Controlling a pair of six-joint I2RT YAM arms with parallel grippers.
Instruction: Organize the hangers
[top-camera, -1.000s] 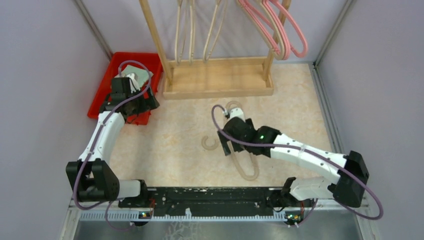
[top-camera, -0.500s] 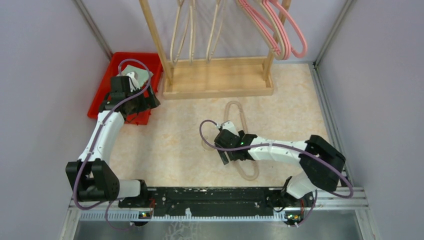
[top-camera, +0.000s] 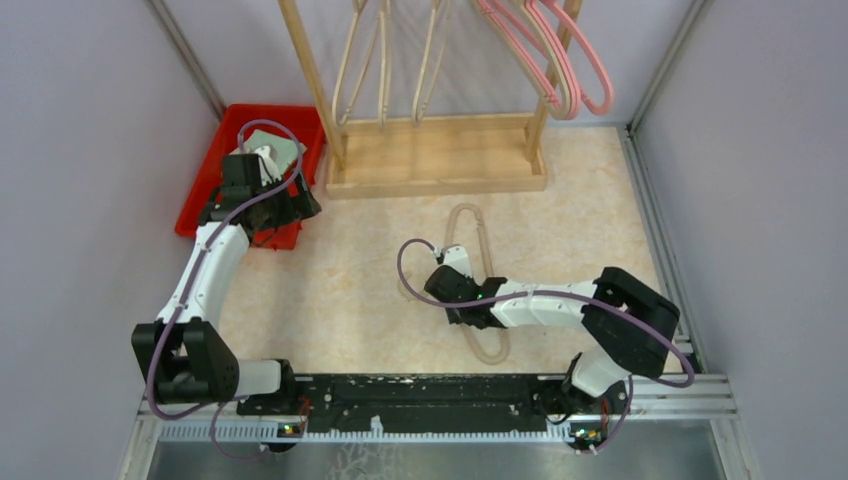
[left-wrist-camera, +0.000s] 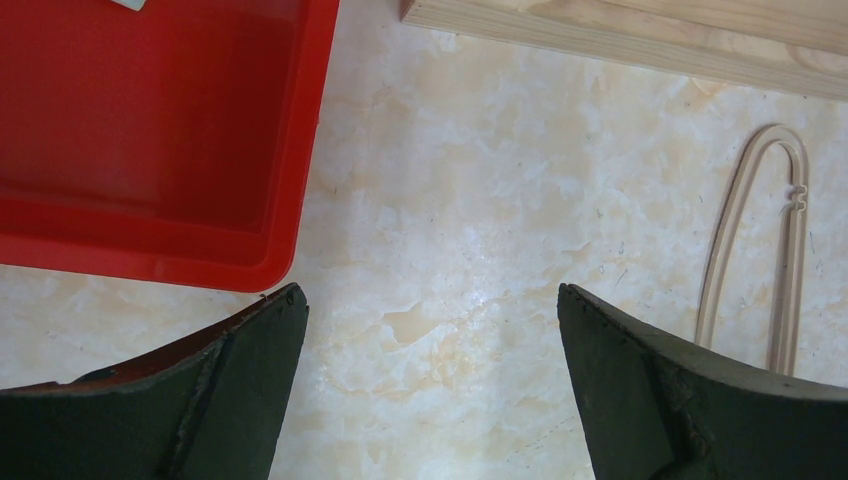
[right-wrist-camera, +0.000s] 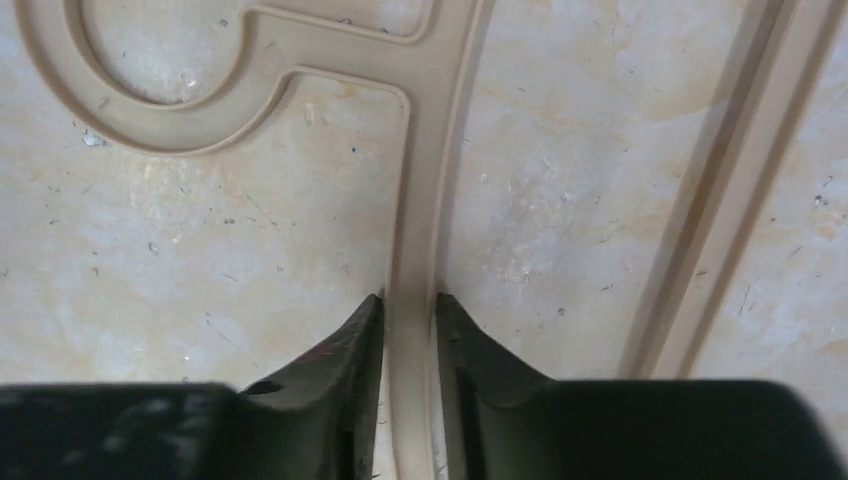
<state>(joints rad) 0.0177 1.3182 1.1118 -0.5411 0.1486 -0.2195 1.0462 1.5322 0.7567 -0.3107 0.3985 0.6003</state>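
— Step in hand?
— Picking the beige hanger (right-wrist-camera: 412, 200) up off the counter (top-camera: 340, 280), by the look of it. Pinching its narrow shoulder bar with the right jaws, one tip pressed to each side, just behind the hook. Not lifted yet; lying flat.
— And around that grip?
— With the hook curling off ahead and to the left of the right jaws, and the long bottom bar running past on their right, apart from the tips.
— Left jaws?
— Spread wide, holding nothing. Hovering over bare counter, with a corner of the red tray (left-wrist-camera: 305, 130) ahead on their left and the far end of that same hanger ahead on their right, well apart.
— Destination?
— Probably the wooden rack (top-camera: 435, 160), well beyond the right jaws, carrying other beige hangers (top-camera: 384, 90) on one side and pink hangers (top-camera: 540, 70) on the other. Likely the beige side, to match.
— Next move, then?
— Lift straight up, keeping the pinch firm. Then turn the wrist to bring the hook uppermost, carry forward, and set the hook over whatever bar holds the others, out of view at the top.
— Risks?
— Twisting or swinging in so slim a grip; snagging on those hung there.
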